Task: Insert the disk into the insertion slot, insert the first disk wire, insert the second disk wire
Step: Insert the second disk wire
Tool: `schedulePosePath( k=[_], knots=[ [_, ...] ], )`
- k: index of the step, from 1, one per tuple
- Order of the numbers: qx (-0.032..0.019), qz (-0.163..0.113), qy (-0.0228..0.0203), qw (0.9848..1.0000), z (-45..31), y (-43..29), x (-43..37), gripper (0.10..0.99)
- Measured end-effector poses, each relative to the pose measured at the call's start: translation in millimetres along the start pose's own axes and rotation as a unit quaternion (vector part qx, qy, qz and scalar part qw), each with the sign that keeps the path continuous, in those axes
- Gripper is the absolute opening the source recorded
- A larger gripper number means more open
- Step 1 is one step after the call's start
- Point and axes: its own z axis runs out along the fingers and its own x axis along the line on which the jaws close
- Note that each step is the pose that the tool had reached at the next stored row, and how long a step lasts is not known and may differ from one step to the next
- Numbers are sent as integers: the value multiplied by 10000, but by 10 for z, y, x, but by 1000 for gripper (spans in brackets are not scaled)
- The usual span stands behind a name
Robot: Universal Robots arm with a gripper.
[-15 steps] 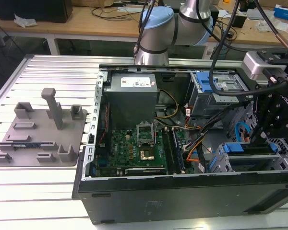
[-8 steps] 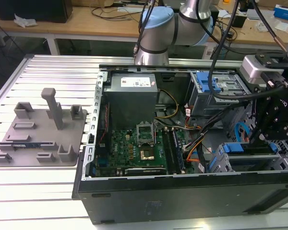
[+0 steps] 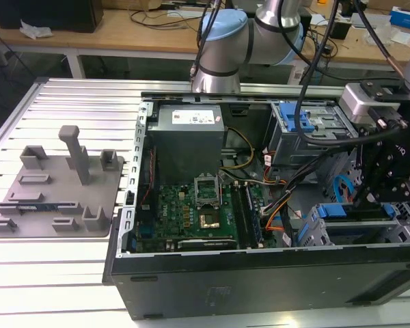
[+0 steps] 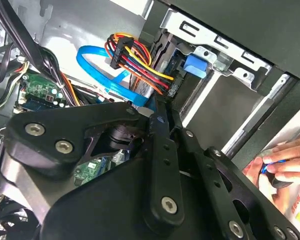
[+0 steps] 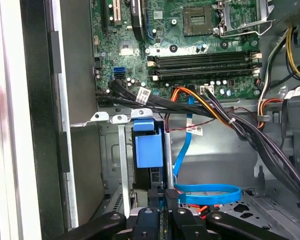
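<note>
Open black computer case [image 3: 260, 283] lying on a ribbed metal table [image 3: 68, 102]. Green motherboard [image 3: 198, 212] flat inside, with an empty processor socket [image 3: 208, 191] near its middle and dark memory slots [image 5: 205, 67] alongside. Grey power supply box [image 3: 188, 133] behind the board. Taller grey cage with a blue plastic latch [image 3: 304, 126] toward the exterior view's right. Flat blue data cable [image 5: 207, 192] looping across the case floor; red, yellow, orange and black bundle of power wires [image 4: 140, 62] ending in a black plug. Grey fixture tray [image 3: 55, 191] with upright blocks and a post, on the table at the exterior view's left. Wooden workbench [image 3: 143, 31] behind, strewn with cables.
</note>
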Motion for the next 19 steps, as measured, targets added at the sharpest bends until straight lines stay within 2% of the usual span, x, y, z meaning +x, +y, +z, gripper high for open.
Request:
schedulePosePath(
  k=[1,2,3,4,6,8,11,14,15,16,17,19],
  knots=[
    [-1,0,-13,10000,-8,0,-1,173],
    [0,0,-9,10000,-36,-1,2,173],
    [0,0,3,10000,-89,-2,6,239],
    [0,-1,4,10000,-136,-3,7,239],
    [0,0,5,10000,-289,-6,15,239],
    [0,0,5,10000,-398,-8,19,239],
    [1,0,6,10000,-624,-12,25,239],
    [1,1,20,10000,-706,-13,13,239],
    [1,3,28,10000,-726,-13,4,157],
    [2,4,37,10000,-741,-13,-5,157],
    [2,8,51,10000,-759,-13,-18,106],
    [3,9,72,10000,-766,-12,-32,106]
  ],
)
